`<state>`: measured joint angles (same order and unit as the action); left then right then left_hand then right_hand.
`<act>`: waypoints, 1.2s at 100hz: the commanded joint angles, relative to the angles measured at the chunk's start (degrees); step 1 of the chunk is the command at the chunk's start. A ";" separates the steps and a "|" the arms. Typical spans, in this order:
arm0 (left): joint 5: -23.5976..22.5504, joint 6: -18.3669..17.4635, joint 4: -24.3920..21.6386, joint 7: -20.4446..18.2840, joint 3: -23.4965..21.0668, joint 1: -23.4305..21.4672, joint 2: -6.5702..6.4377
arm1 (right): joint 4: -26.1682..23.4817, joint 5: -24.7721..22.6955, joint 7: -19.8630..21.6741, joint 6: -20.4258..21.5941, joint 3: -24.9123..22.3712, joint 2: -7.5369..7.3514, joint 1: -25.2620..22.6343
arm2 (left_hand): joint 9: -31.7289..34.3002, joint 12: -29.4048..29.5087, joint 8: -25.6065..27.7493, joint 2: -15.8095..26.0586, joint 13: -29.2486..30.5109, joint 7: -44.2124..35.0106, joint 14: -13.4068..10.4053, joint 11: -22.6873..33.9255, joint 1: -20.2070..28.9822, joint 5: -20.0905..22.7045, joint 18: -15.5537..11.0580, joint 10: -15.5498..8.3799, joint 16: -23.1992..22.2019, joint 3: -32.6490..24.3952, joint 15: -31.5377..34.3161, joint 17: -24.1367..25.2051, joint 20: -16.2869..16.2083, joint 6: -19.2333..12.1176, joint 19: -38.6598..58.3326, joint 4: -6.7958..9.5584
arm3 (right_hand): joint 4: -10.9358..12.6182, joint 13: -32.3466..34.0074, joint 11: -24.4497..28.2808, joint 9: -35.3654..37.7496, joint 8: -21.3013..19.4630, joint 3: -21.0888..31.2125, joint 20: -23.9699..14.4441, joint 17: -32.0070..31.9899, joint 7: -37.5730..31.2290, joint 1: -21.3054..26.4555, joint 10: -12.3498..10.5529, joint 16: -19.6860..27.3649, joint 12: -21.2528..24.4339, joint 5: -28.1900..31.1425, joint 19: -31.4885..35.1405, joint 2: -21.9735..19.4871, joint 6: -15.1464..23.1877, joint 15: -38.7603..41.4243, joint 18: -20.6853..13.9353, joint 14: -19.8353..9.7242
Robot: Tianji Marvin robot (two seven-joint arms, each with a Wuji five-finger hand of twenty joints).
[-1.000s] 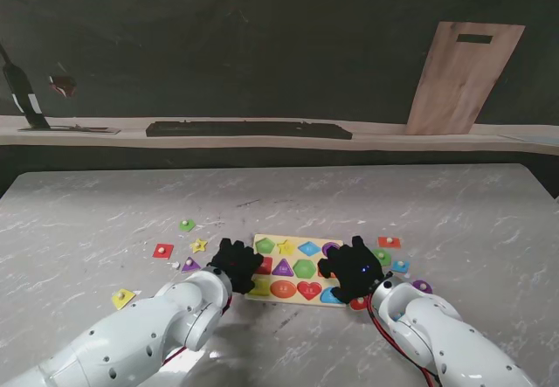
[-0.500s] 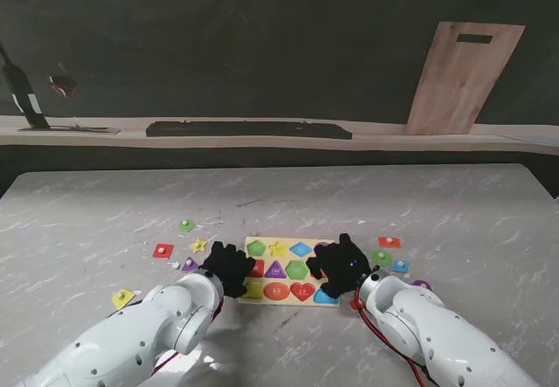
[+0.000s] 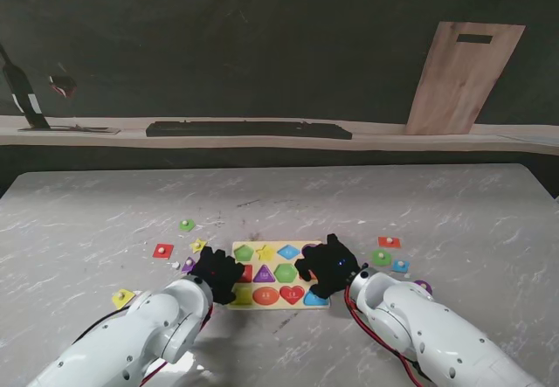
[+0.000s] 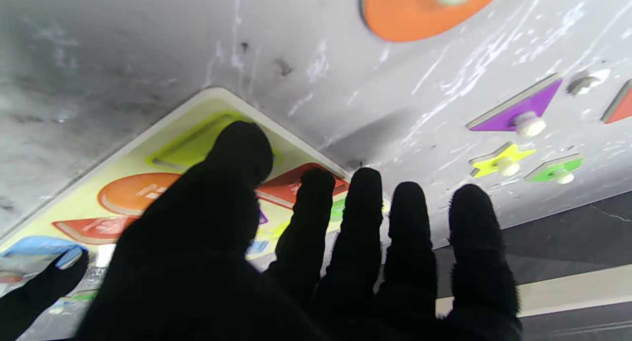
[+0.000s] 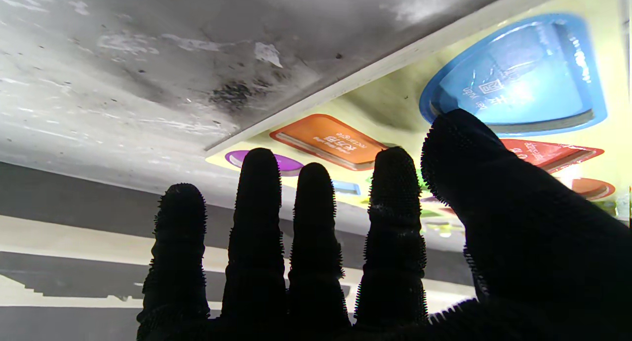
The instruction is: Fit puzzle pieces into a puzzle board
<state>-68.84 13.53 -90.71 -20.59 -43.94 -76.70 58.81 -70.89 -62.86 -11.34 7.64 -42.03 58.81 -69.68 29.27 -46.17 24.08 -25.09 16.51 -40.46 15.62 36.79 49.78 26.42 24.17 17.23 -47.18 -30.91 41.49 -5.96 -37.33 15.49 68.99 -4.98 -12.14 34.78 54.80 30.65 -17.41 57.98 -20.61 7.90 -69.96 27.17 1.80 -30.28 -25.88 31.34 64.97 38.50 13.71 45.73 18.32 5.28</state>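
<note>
Marble-look table (image 3: 454, 203), big & grey. Yellow puzzle board (image 3: 272, 275) lies near me at centre, btwn both hands. Left hand (image 3: 216, 273) flat over board's left end, fingers spread, holding it as it slides left. Right hand (image 3: 327, 266) flat over right end, fingers apart, holding it too. Loose pcs: red square (image 3: 163, 250) left of board, green piece (image 3: 382, 257) to its right.

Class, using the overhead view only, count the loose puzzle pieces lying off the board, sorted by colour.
green pieces: 2
red pieces: 2
yellow pieces: 2
purple pieces: 2
blue piece: 1
Total: 9 in view; the arms may hide more.
</note>
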 commanded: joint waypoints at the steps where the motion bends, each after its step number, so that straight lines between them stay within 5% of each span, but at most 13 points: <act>1: -0.09 -0.15 1.44 -1.55 -0.14 -2.15 -1.47 | 0.58 -0.03 0.73 0.16 0.55 0.43 -0.69 | 0.84 -1.19 3.26 -4.18 1.85 -11.40 1.72 0.93 4.12 8.47 -3.90 -0.10 -0.75 0.51 0.94 0.11 -1.31 -4.34 1.45 -2.07 | -0.39 0.97 0.80 0.86 2.69 1.00 -0.79 -0.04 3.79 0.44 0.02 0.16 -0.50 0.53 1.20 -0.53 1.31 0.99 0.37 -0.43; 120: -1.63 -4.58 -3.58 -1.15 -5.87 -8.62 -1.44 | -5.96 -1.79 6.54 4.54 -3.48 -0.70 -6.19 | 0.85 -0.69 3.15 -2.08 1.86 -9.68 1.82 -0.18 4.42 7.85 -4.04 0.05 -0.62 3.53 0.22 0.25 -1.21 -4.40 1.43 -1.37 | -0.43 1.41 0.57 1.80 2.61 0.88 -0.75 -0.18 3.87 0.16 0.15 0.17 -0.41 1.25 1.02 -0.54 1.16 0.98 0.52 -0.07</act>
<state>-70.48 9.61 -95.28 -21.06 -50.22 -83.79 58.07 -76.91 -64.00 -5.66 11.68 -45.71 58.61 -74.12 29.27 -46.18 24.54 -25.10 16.52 -42.87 15.62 36.79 52.15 27.05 24.16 17.23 -47.19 -30.47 41.48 -5.96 -37.33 18.13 69.00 -4.93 -11.69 34.79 54.87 31.26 -16.10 57.95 -20.61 7.90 -68.83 27.17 1.79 -30.28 -25.89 31.30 64.98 37.60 13.56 45.77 18.32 5.28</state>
